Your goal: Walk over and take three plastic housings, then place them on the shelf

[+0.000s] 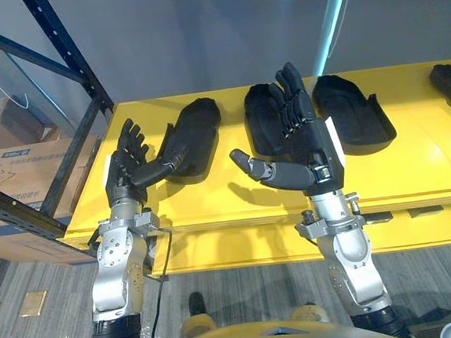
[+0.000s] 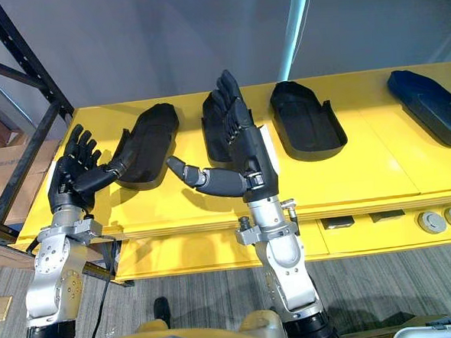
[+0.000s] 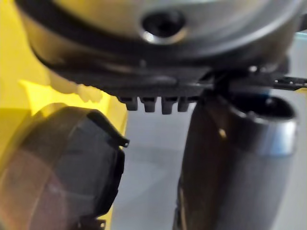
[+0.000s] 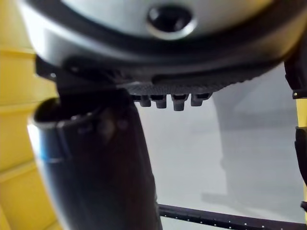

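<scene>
Three black plastic housings lie in a row on the yellow shelf [image 1: 212,197]: a left housing [image 1: 195,132], a middle housing [image 1: 259,121] and a right housing [image 1: 356,113]. My left hand [image 1: 126,163] is raised at the shelf's left end, open, fingers straight forward, its thumb reaching toward the left housing's near end. My right hand [image 1: 306,137] is held up open in front of the middle housing, hiding part of it, thumb stuck out to the left. Neither hand holds anything. The left wrist view shows a housing [image 3: 57,167] beside the thumb [image 3: 235,158].
A fourth dark housing [image 2: 428,107] lies at the shelf's far right. A black rack frame [image 1: 65,56] stands at the left, with cardboard boxes [image 1: 19,174] behind it. Round fittings [image 2: 443,219] sit on the shelf's front ledge. A grey wall backs the shelf.
</scene>
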